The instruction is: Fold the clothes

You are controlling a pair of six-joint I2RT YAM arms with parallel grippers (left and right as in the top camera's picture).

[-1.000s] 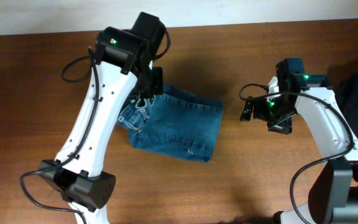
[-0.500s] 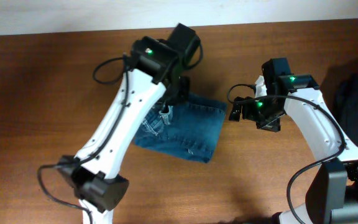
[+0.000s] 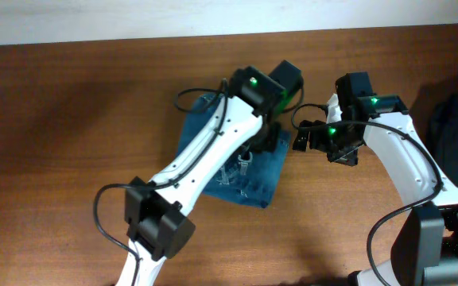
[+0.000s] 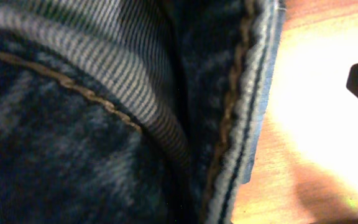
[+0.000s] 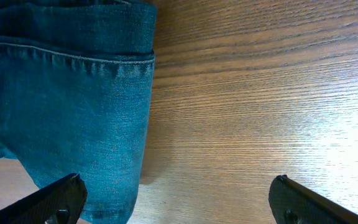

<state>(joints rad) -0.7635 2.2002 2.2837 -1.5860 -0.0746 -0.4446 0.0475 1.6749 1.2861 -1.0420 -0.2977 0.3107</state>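
Mid-table, jeans (image 3: 262,176) lie partly folded under the left arm. Left gripper (image 3: 261,145) is buried in denim, jaws nearly shut, holding a pinch of it. Right gripper (image 5: 179,202) gapes wide, empty, just beside the jeans' edge. Step, likely: drawing a fold across. Next calls for bringing the held edge to the right gripper to grasp.

Medium-blue denim jeans (image 3: 267,176), folded into a compact bundle, lying flat near the middle of the wooden table (image 3: 70,159), pale-stitched hem showing, upper-left corner rumpled.
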